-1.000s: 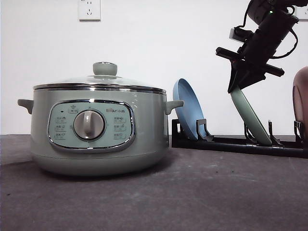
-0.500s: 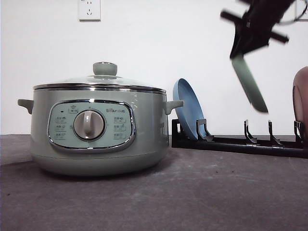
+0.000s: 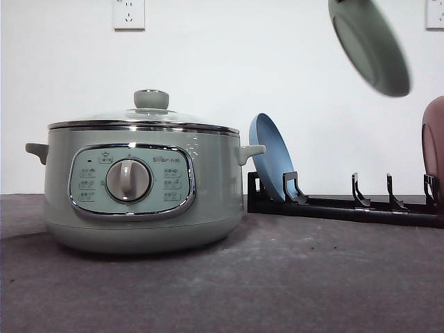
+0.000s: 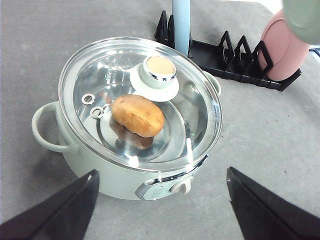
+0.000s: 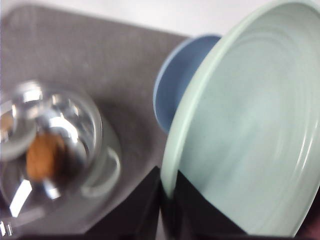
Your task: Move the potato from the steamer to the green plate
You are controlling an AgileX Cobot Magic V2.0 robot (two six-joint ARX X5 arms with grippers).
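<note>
The pale-green steamer stands on the table's left half with its glass lid on. Through the lid I see the orange-brown potato lying inside on the metal tray; it is also a blurred shape in the right wrist view. My left gripper hovers above the steamer, open wide and holding nothing. The green plate hangs tilted high in the air at the right. My right gripper is shut on the rim of the green plate.
A black dish rack sits at the back right, behind the steamer's right handle. A blue plate stands in its left slot and a pink dish at its right end. Grey table lies open in front.
The green plate has left its rack slot and risen up and rightward with the right arm, which has passed beyond the front view's top edge. The steamer has not moved.
</note>
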